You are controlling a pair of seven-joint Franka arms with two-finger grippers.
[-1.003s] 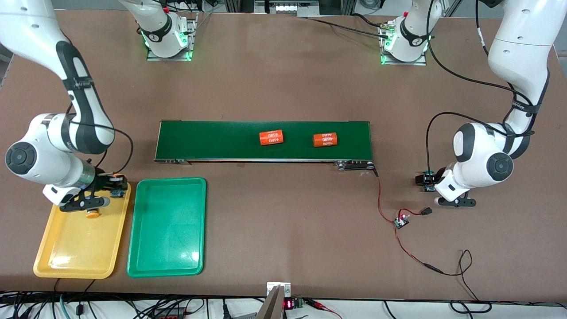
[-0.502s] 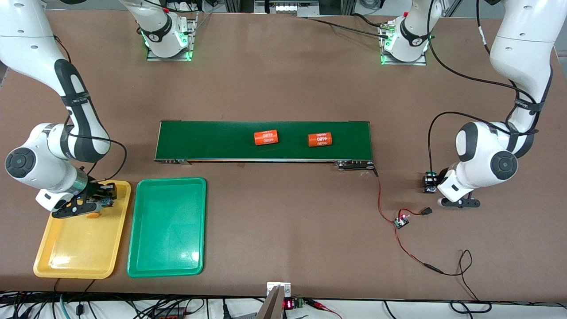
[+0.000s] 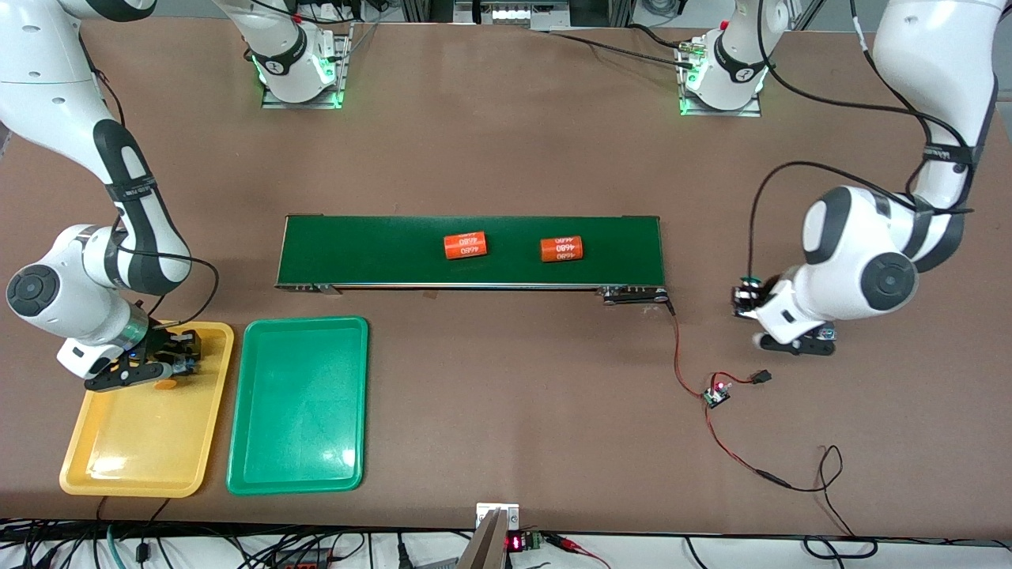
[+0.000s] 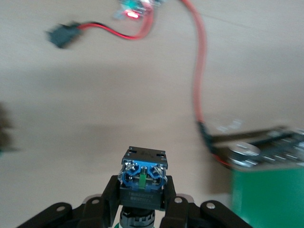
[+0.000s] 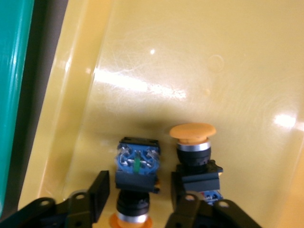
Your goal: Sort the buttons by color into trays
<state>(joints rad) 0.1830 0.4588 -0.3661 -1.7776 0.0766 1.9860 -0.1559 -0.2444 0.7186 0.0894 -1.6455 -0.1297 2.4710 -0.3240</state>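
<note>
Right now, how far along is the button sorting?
Done: two yellow-capped push-buttons sit in the yellow plastic tray, right gripper open around one. In hand: left gripper grips a green-capped push-button above the table. Left: setting it down on the table.
</note>
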